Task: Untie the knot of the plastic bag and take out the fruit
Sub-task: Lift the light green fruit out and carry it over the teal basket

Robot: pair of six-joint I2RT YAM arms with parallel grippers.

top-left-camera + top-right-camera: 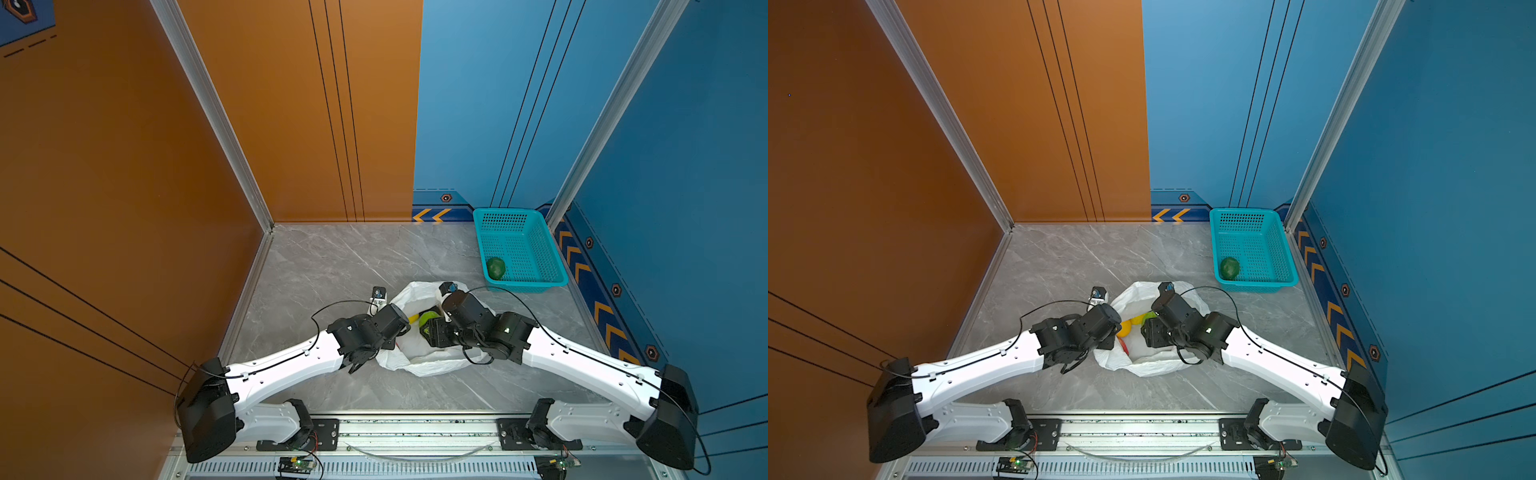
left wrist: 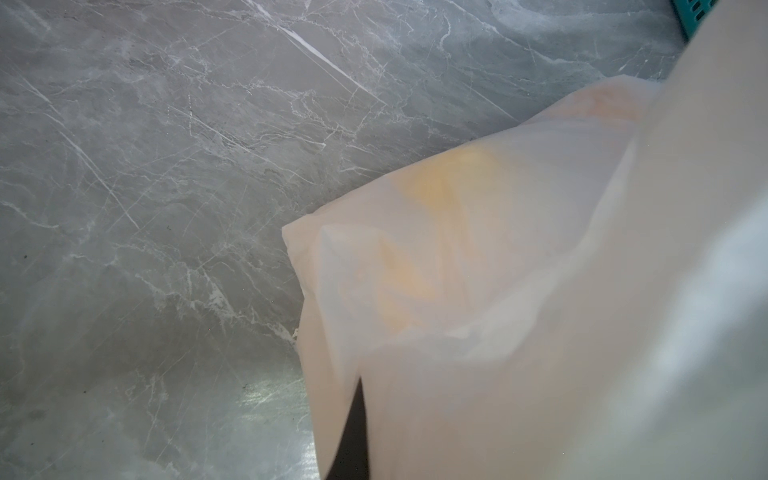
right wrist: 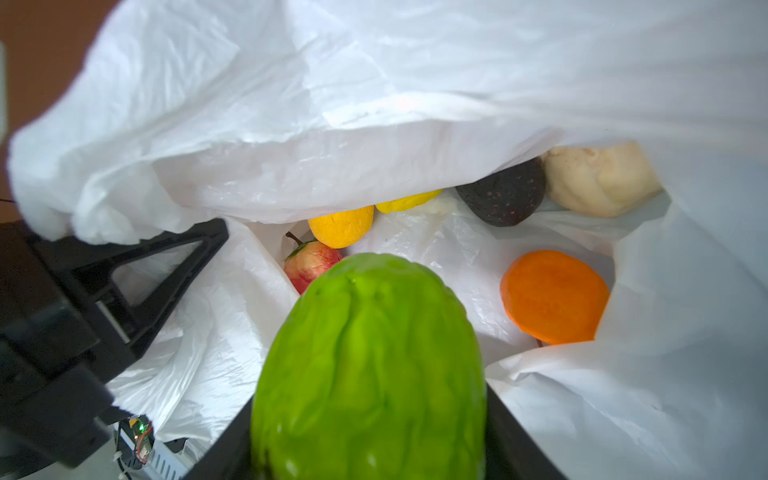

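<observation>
Your right end effector [image 3: 370, 415] is closed on the green fruit [image 3: 370, 340], inside the open bag [image 1: 432, 365] at the middle of the table [image 1: 332, 266]. The fruit's long axis runs out along the fingers, so the jaws hold it across its narrow width. Your left end effector [image 1: 390, 344] is closed on the bag's left rim and holds the mouth open. The basket [image 1: 525, 286] lies far and right of the held fruit, well apart, on the right arm's side. I think you must lift over the rim first.
</observation>
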